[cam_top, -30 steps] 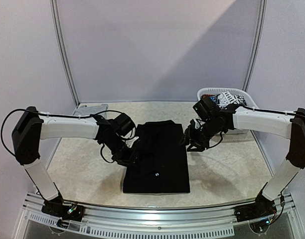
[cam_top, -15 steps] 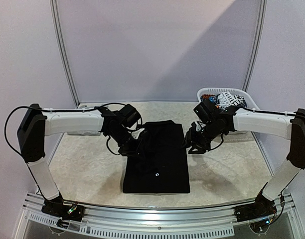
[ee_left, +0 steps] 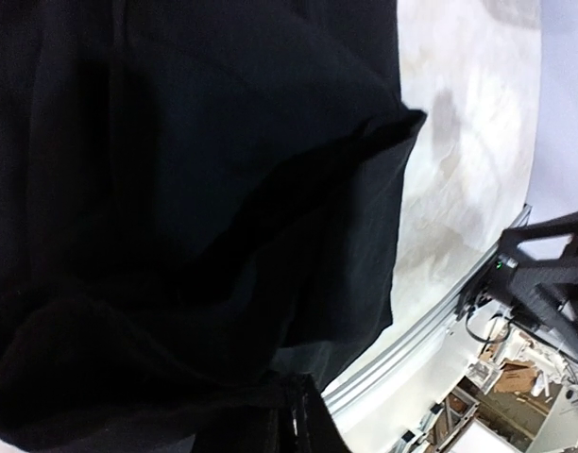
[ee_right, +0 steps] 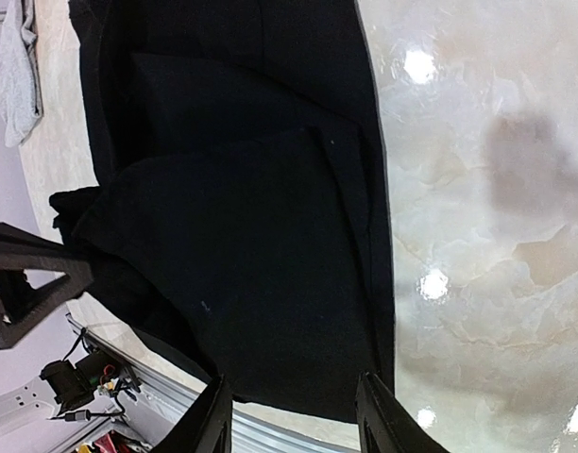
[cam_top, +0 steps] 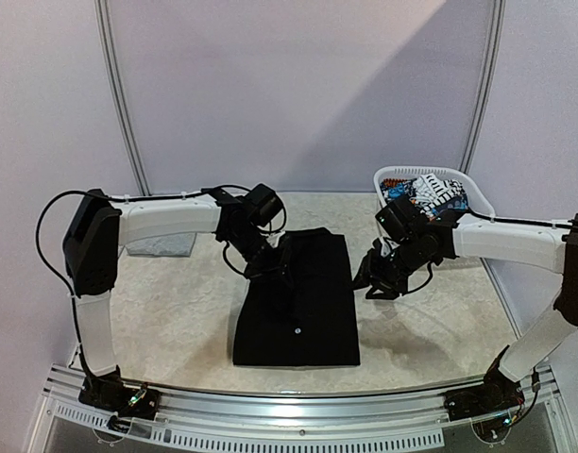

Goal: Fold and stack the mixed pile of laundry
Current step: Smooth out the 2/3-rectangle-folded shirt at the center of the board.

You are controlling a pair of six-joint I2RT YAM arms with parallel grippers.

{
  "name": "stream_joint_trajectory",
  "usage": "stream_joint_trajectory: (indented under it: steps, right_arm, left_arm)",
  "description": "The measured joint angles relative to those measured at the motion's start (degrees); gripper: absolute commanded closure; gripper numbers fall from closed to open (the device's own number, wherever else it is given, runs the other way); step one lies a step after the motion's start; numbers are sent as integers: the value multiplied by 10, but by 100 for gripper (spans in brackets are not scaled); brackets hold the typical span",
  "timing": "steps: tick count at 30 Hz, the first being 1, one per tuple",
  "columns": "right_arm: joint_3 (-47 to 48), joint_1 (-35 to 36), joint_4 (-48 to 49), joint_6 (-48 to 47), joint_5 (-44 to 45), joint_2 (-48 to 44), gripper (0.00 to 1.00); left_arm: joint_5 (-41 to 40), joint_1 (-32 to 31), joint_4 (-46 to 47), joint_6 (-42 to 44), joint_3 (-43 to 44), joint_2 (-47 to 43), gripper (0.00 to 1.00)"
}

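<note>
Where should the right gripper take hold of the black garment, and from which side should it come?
Probably the right edge of the black garment, near its far corner. That edge lies straight and free on the table, and the open right gripper hangs just beside it. Come in low from the right, one finger slipping under the edge.

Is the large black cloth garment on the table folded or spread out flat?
Folded. The large black cloth garment lies as a narrow rectangle, and the right wrist view shows overlapping layers with straight edges.

No readable text anywhere
</note>
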Motion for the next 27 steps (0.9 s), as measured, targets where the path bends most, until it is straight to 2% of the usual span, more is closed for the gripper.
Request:
stream_joint_trajectory:
  steps: [4,9,16,18,21,24,27]
  right_arm:
    - [-11,6,5,10,4,-7,55]
    - [-13,16,13,22,12,-11,55]
    - [-9,30,23,29,16,-9,55]
    - [4,36,22,28,21,-3,55]
    - [30,50,19,23,30,10,55]
    - [72,79,19,3,35,25,57]
    - [127,112,23,-24,30,53,65]
  left_arm:
    - [13,14,1,-34,16,6,81]
    - [31,56,38,-101,-9,2,78]
    - [37,108,86,-153,-21,-5,63]
    - [32,113,90,-150,-23,-19,54]
    - [11,115,77,-115,-22,-57,48]
    - [-19,115,48,-54,-25,-113,52]
    - [-41,111,34,7,-50,-172,54]
